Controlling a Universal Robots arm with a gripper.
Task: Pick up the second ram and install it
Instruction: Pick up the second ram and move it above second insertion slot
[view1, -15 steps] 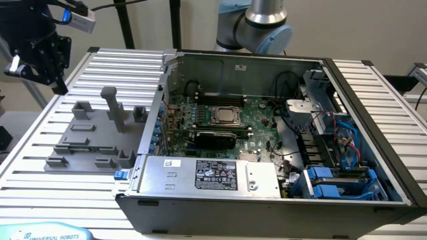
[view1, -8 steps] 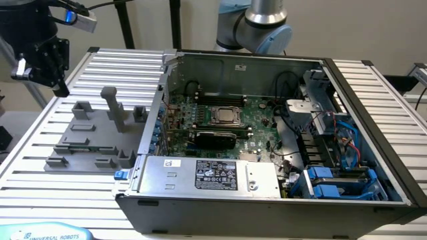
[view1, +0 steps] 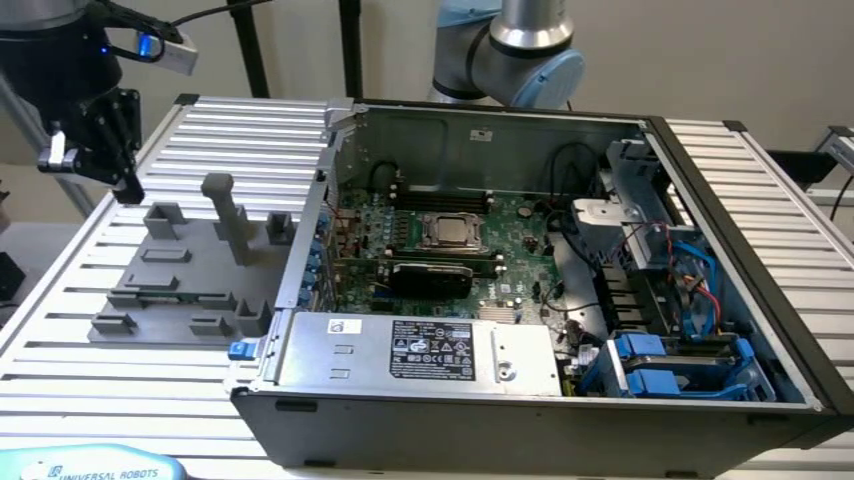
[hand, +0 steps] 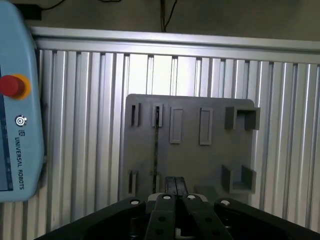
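Wrist view: the hand (hand: 176, 186), closed on nothing, is held above the grey fixture (hand: 192, 162), where the second ram (hand: 156, 142) is seen slotted, not yet picked up.

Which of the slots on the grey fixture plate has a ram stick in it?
The narrow slot beside the rectangular recesses: a ram stick stands edge-on in it. The other narrow slot and both recesses sit empty.

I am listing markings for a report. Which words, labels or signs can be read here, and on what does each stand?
"UNIVERSAL ROBOTS", next to a round logo: on the light blue teach pendant.
On the grey metal power supply box, a black-and-white label: too small to read.
On the silver square processor lid: markings too blurred to read.
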